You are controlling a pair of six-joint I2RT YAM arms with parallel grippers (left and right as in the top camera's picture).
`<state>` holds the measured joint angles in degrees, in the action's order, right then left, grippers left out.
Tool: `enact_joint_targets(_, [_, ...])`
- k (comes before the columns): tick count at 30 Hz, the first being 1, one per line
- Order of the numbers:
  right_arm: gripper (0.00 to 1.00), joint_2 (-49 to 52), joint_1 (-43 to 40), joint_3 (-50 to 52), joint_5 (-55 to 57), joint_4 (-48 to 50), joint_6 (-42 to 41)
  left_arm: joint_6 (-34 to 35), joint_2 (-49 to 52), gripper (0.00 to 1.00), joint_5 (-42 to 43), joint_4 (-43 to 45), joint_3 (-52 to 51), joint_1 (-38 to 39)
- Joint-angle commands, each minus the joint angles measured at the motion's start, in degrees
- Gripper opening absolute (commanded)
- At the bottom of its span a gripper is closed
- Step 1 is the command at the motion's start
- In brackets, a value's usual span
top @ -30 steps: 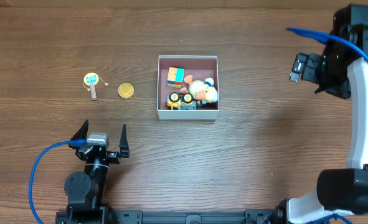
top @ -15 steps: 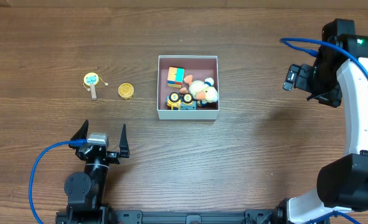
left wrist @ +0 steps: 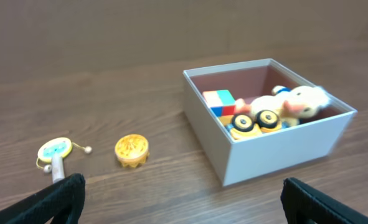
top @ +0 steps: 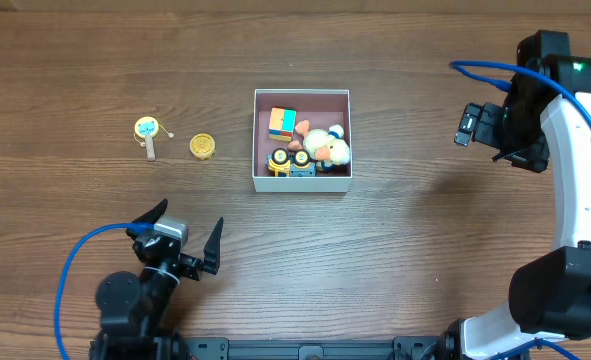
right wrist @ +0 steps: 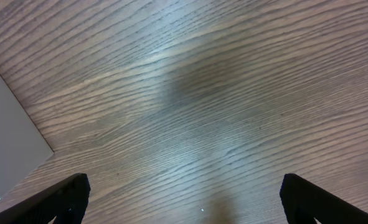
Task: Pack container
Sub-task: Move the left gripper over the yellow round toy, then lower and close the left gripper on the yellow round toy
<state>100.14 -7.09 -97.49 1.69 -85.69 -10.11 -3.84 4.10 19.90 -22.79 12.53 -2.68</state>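
The container [top: 302,184], a white-walled square box with a pink inside, stands mid-table and holds a colourful cube [top: 282,123], a yellow toy car [top: 289,163] and a white plush [top: 326,147]. To its left lie a small drum rattle [top: 148,131] and a yellow round toy [top: 203,146]. My left gripper [top: 191,213] hovers open near the front edge, empty, facing the container [left wrist: 283,149], the yellow toy [left wrist: 132,150] and the rattle [left wrist: 56,152]. At the far right my right gripper [top: 472,120] is open and empty over bare wood, with a container corner [right wrist: 9,137] at its left.
The table is dark wood grain. Blue cables loop from both arms, one at the front left [top: 70,270] and one at the back right [top: 485,68]. The right arm's white links [top: 580,170] run down the right edge.
The left gripper has swung to the right, now angled toward the container. The right arm moved down a little a second ago, then held still. Both stayed open.
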Motion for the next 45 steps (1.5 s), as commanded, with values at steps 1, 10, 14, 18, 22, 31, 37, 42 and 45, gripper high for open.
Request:
enact_joint_targets(1, [1.00,-0.7,-0.3,-0.3,0.1,0.2,-0.3,-2.6,10.7,1.00,-3.9,-8.3,16.1,-0.3])
enact_joint_targets(10, [1.00,-0.7,-0.3,-0.3,0.1,0.2,-0.3,-5.3,49.9,1.00,-2.5,-37.8,54.0,-0.3])
enact_joint_targets(14, [1.00,-0.7,-0.3,-0.3,0.1,0.2,-0.3,-1.3,62.8,1.00,5.9,-40.5,63.2,-0.3])
enact_joint_targets(18, [1.00,-0.7,-0.3,-0.3,0.1,0.2,-0.3,4.7,72.7,1.00,-1.7,-41.6,69.3,0.8])
enact_joint_targets(22, [1.00,-0.7,-0.3,-0.3,0.1,0.2,-0.3,5.3,82.0,1.00,-11.0,-44.3,74.1,3.2])
enact_joint_targets(31, [1.00,-0.7,-0.3,-0.3,0.1,0.2,-0.3,2.5,96.1,1.00,-16.0,-40.2,74.7,4.4])
enact_joint_targets(37, [1.00,-0.7,-0.3,-0.3,0.1,0.2,-0.3,2.5,104.8,1.00,-16.1,-38.3,74.7,4.3])
enact_joint_targets(42, [1.00,-0.7,-0.3,-0.3,0.1,0.2,-0.3,3.2,111.6,1.00,-19.1,-38.0,75.4,4.3])
enact_joint_targets(45, [1.00,-0.7,-0.3,-0.3,0.1,0.2,-0.3,3.2,114.9,1.00,-20.8,-38.7,77.4,4.4])
